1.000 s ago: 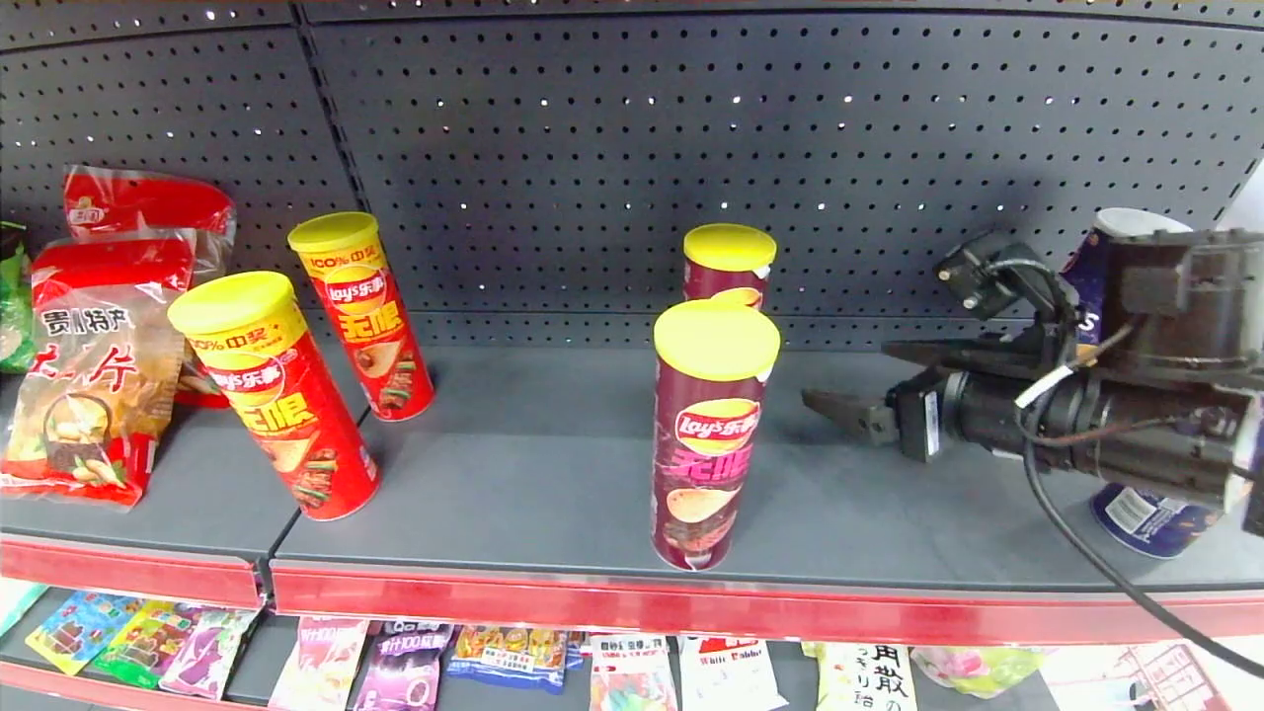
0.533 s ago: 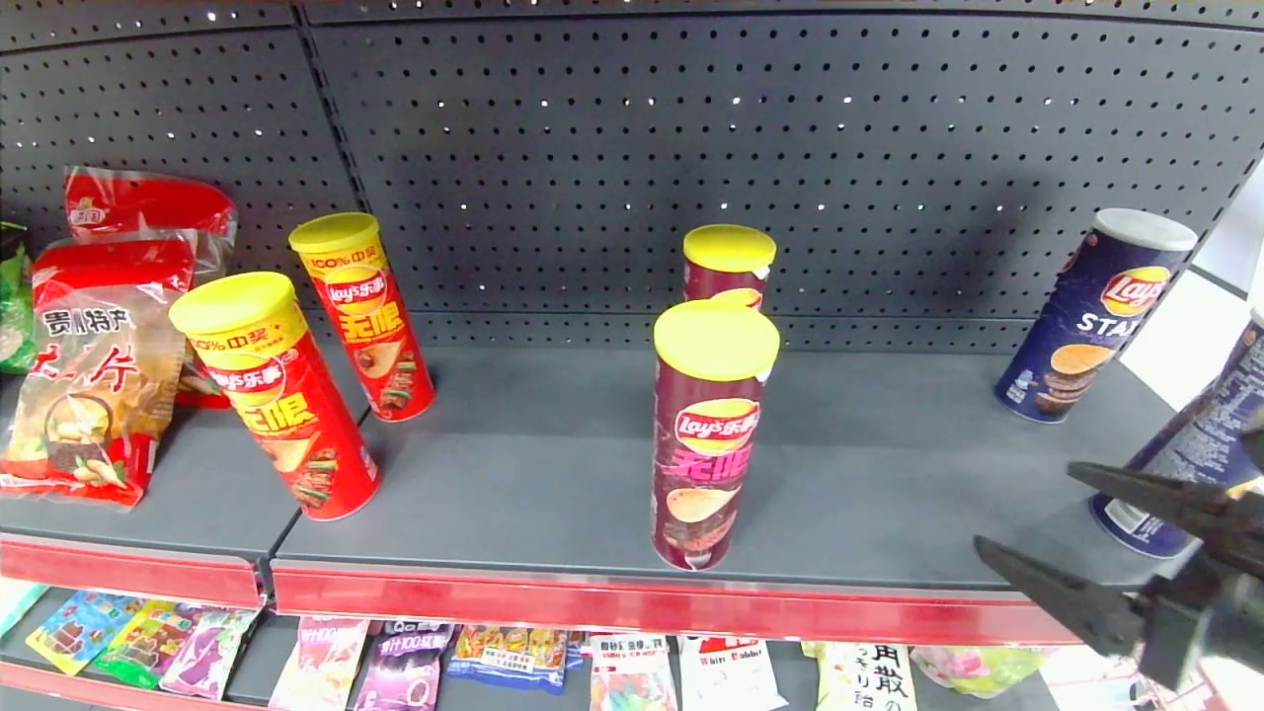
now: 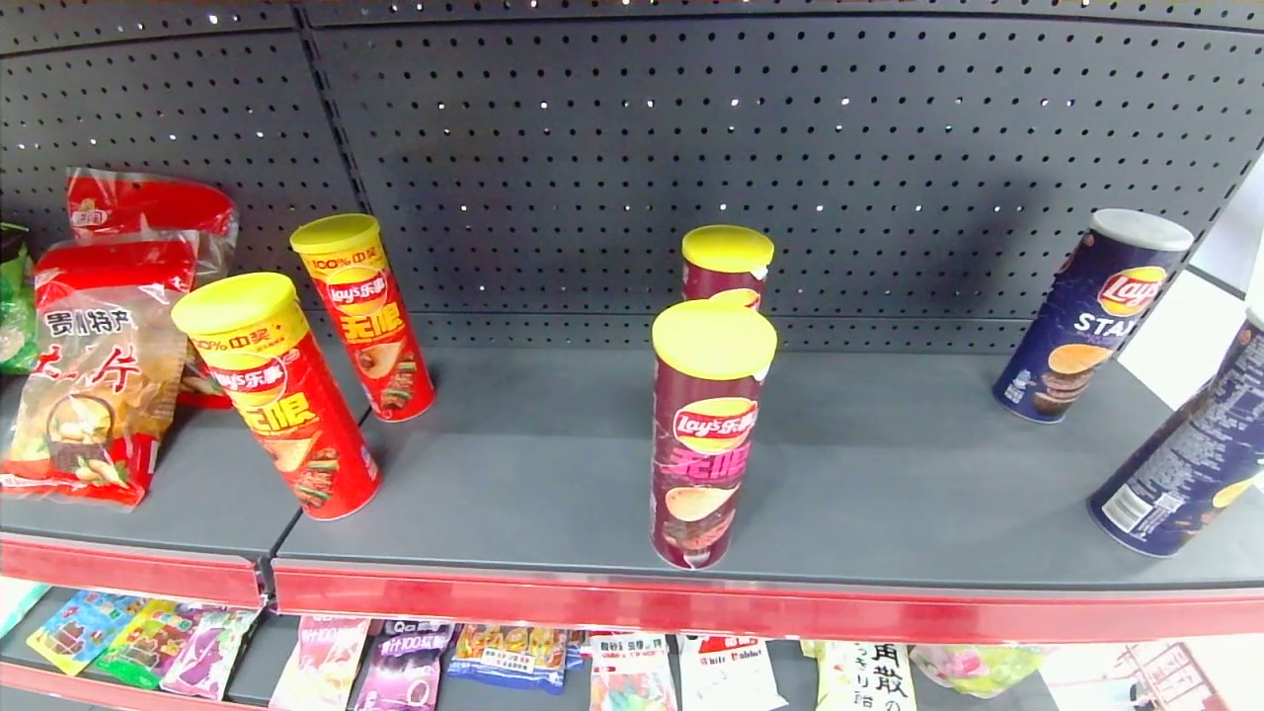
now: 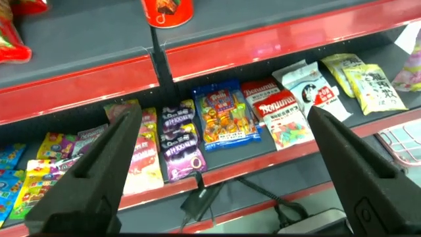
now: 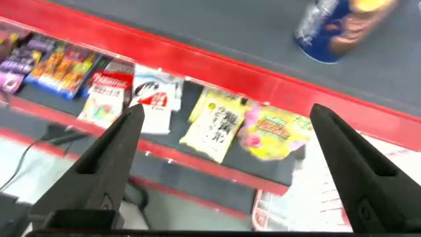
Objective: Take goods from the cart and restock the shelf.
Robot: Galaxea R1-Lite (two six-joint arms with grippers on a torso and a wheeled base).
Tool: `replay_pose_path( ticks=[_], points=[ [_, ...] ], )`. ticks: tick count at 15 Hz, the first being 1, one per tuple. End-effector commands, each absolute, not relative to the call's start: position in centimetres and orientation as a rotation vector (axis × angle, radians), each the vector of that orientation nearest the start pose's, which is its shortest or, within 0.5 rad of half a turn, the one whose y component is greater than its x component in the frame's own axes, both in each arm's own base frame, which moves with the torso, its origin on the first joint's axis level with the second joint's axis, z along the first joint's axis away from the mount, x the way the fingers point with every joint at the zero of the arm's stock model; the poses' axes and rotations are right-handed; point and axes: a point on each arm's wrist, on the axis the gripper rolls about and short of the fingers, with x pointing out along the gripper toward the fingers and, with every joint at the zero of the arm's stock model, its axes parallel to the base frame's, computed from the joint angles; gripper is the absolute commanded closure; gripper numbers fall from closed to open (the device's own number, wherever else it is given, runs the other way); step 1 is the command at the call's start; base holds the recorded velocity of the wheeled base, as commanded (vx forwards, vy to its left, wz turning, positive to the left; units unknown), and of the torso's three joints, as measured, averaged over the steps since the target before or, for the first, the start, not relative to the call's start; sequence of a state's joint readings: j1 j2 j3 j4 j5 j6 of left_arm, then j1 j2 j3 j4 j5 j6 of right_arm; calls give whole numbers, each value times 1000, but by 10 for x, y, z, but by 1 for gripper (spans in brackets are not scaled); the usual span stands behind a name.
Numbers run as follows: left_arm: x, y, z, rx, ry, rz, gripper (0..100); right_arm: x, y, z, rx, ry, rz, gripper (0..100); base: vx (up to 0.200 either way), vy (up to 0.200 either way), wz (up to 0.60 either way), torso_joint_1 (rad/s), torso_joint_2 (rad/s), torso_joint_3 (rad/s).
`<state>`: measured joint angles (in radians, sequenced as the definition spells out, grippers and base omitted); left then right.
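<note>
Shelf (image 5: 197, 20), blue can (image 5: 335, 29) beyond right fingers (image 5: 99, 178)

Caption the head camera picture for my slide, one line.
Grey shelf stocked with paired chip tubes: red cans left, maroon cans centre, dark blue cans right.

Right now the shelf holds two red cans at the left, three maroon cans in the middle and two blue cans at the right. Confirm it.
The head view shows two maroon cans, not three: front maroon can, rear maroon can behind it. The rest stands: front red can and rear red can at left, rear blue can and front blue can at right.
</note>
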<state>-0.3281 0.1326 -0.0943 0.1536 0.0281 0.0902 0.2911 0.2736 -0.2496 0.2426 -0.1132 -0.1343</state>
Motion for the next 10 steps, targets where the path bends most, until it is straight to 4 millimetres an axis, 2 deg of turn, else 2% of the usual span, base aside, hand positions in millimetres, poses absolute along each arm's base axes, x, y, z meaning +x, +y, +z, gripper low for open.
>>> replay_pose_path(
  ticks=[1, 3, 8, 10],
  points=[
    [-17, 6, 89, 126, 188, -310, 0, -25, -10, 123, -174, 162, 173, 0, 0, 0, -600, 2, 2, -2],
    [-17, 6, 89, 125, 188, -316, 0, -25, -10, 122, -178, 163, 168, 0, 0, 0, -600, -2, 5, 5],
    [-15, 4, 91, 137, 199, -372, 0, -30, -12, 111, -181, 123, 162, 0, 0, 0, 0, 0, 0, 0],
    [-1, -2, 111, 153, 181, -418, 0, -32, -13, 98, -174, 90, 158, 0, 0, 0, 0, 0, 0, 0]
  ],
)
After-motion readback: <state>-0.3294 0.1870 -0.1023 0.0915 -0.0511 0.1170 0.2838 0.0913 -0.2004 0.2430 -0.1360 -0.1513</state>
